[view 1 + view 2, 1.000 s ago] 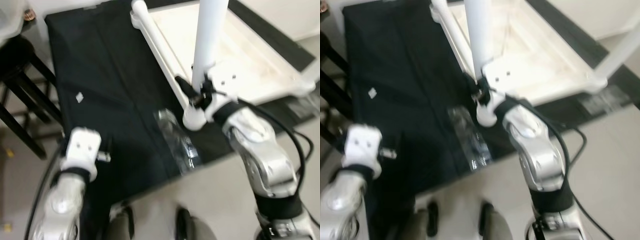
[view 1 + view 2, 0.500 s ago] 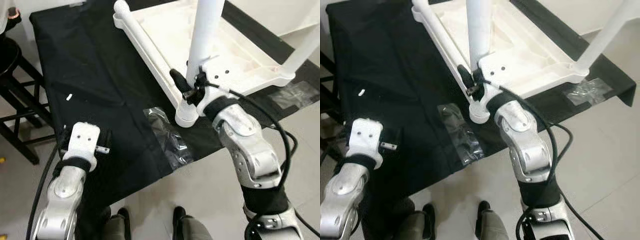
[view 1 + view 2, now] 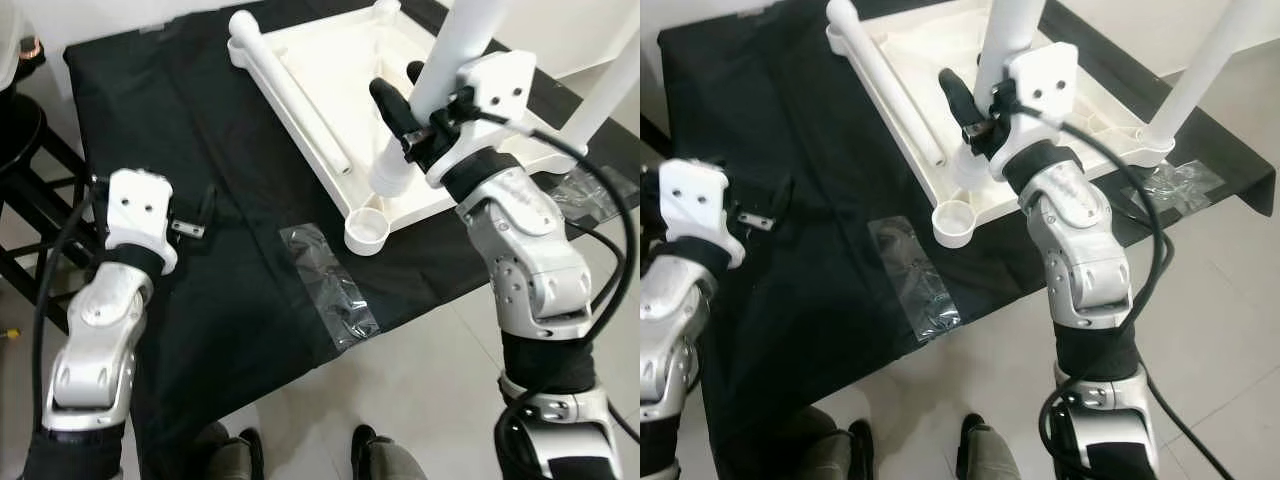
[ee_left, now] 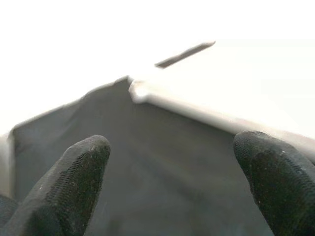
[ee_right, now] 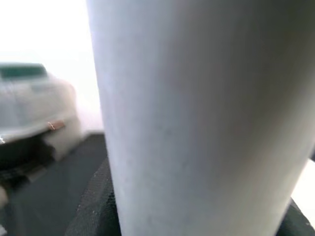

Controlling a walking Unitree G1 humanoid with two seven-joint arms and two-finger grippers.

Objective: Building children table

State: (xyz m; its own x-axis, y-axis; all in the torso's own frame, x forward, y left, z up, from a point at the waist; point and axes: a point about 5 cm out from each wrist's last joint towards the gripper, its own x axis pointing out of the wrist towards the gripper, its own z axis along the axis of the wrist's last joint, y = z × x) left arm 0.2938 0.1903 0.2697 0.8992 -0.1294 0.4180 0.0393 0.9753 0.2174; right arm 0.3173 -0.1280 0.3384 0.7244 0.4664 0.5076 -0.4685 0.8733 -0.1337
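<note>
A white children's tabletop (image 3: 340, 60) lies upside down on a black cloth (image 3: 180, 110). My right gripper (image 3: 418, 98) is shut on a white table leg (image 3: 455, 45) and holds it tilted. The leg's lower end (image 3: 388, 182) hangs just above and behind the hollow corner socket (image 3: 366, 232). A second leg (image 3: 285, 85) lies inside the tabletop, and a third (image 3: 612, 75) stands at the far right corner. My left gripper (image 3: 195, 215) is open over the bare cloth to the left; its fingertips (image 4: 74, 172) stand wide apart, facing the tabletop's edge (image 4: 197, 110).
A clear plastic bag (image 3: 330, 285) lies on the cloth just in front of the corner socket, another (image 3: 1175, 185) at the right edge. A black stool (image 3: 20, 135) stands left of the cloth. Pale floor (image 3: 420, 380) runs along the front, with my feet (image 3: 235, 450) below.
The leg stood in the corner socket; my right gripper has since lifted and tilted it, so the socket is hollow. My left arm has risen and moved forward. The camera has shifted.
</note>
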